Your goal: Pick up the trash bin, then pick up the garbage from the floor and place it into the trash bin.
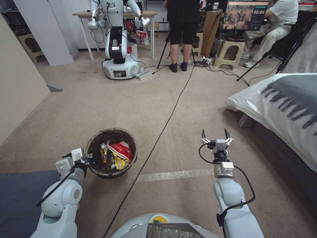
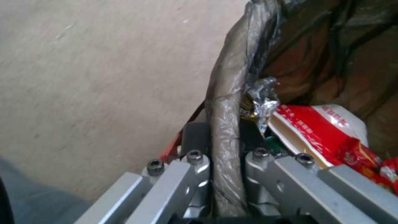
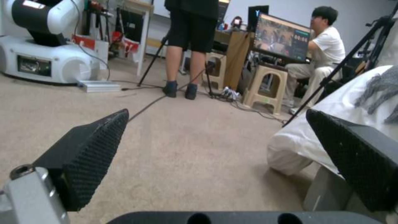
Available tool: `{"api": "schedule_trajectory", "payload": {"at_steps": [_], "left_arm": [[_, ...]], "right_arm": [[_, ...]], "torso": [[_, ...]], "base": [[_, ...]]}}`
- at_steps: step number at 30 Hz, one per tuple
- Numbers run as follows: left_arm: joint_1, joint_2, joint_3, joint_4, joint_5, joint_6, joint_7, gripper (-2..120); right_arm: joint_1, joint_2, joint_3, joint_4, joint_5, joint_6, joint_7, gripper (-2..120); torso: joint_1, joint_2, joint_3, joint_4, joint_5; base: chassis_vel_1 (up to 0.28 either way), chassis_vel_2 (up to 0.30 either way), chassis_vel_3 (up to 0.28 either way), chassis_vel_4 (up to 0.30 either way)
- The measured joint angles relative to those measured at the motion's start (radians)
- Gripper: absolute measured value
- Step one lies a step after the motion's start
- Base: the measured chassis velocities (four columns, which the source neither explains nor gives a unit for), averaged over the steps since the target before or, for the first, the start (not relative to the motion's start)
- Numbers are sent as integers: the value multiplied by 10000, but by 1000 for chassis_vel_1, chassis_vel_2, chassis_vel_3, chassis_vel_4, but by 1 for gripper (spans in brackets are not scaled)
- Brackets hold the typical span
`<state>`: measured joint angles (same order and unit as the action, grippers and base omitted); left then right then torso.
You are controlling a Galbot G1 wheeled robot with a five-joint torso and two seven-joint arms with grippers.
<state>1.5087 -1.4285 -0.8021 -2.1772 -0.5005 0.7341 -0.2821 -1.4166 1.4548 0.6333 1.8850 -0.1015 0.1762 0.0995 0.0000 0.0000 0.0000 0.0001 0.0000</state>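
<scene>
The trash bin [image 1: 112, 152], a small round bucket lined with a dark bag, hangs low over the carpet at lower left. My left gripper [image 1: 89, 160] is shut on its near-left rim [image 2: 226, 130], one finger outside and one inside the bag. Garbage lies inside the bin: a red-white wrapper [image 1: 123, 150] [image 2: 327, 130], a yellow wrapper [image 1: 119, 162] and a crinkled foil piece [image 2: 263, 99]. My right gripper [image 1: 216, 136] [image 3: 215, 149] is held out over bare carpet to the right of the bin, open, with nothing between its black ribbed fingers [image 3: 89, 155].
A black cable [image 1: 158, 135] runs across the carpet between my arms. A strip of clear tape [image 1: 175, 175] lies on the floor. A bed [image 1: 284, 109] with a grey throw stands at the right. Another robot [image 1: 117, 39], stools, tripods and people are at the far side.
</scene>
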Motion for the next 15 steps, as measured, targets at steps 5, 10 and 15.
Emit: {"api": "schedule_trajectory", "payload": {"at_steps": [5, 10, 15], "left_arm": [[-189, 40, 7, 815, 116, 9, -175, 4], [-308, 55, 9, 1155, 129, 1, -174, 4], [-342, 47, 7, 1460, 39, -24, -266, 4]], "right_arm": [[-16, 0, 6, -6, -2, 22, 1, 100], [-30, 33, 10, -21, -48, 37, 4, 100], [-81, 61, 1, -23, -104, 50, 11, 100]], "torso": [[0, 0, 0, 0, -1], [0, 0, -1, -1, 6], [-1, 1, -2, 2, 11]], "base": [[0, 0, 0, 0], [0, 0, 0, 0], [0, 0, 0, 0]]}}
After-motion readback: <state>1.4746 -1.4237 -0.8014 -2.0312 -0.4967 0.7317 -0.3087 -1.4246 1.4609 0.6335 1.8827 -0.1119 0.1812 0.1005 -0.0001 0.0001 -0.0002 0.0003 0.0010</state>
